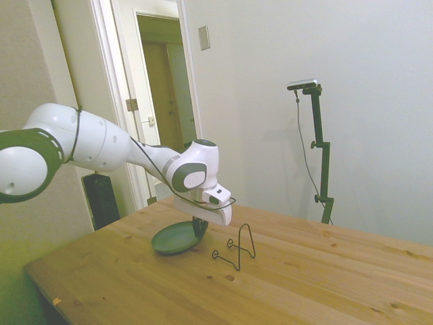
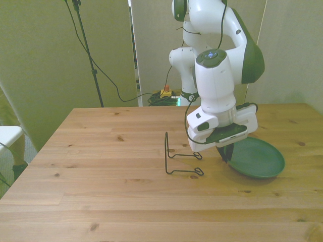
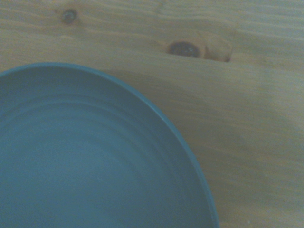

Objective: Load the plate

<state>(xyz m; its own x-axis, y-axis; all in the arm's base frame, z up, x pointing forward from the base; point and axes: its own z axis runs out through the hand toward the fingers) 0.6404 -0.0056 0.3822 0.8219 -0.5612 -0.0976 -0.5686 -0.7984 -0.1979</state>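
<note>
Gripper: the gripper hangs low over the wooden table, its dark fingers clamped on the near rim of the plate.
Plate: the teal plate is tilted, its gripped edge lifted and its far edge low at the tabletop; whether that far edge touches the wood cannot be told. It extends away from the gripper toward the front view's right.
Plate, close up: from the wrist camera the plate shows faint concentric rings and a curved rim; beyond the rim lies bare wood with a dark knot.
Wire stand: a thin black wire stand stands upright on the table just beside the gripper, on the side opposite the plate, apart from both.
Arm: the white arm slopes down to the wrist above the plate.
</note>
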